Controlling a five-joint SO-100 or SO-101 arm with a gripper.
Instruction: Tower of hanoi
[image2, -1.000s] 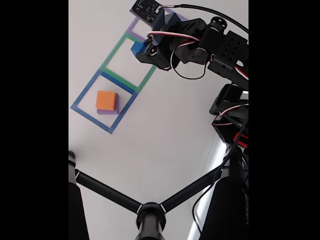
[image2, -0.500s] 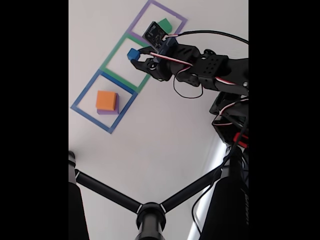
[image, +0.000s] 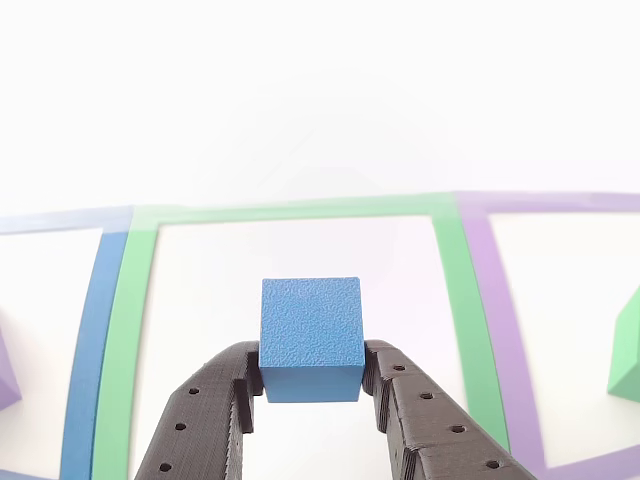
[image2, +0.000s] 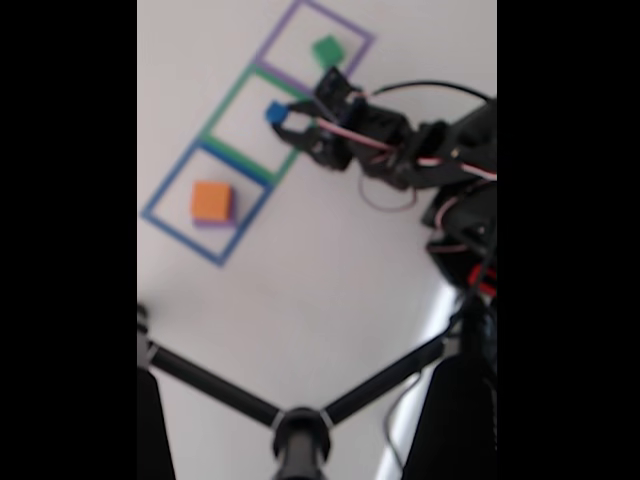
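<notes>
Blue cube (image: 310, 338) clamped between the 2 black jaws, over the green outline (image: 300, 211).

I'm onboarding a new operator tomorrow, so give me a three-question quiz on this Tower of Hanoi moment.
1. True or false: the tool is shut on the small matte blue cube.
2. Over which flat taped square outline is the cube held: A blue, B green, C purple?
3. In the fixed view, which block sits on the matte purple square block?

Key: 1 true. 2 B. 3 The matte orange square block.
</notes>
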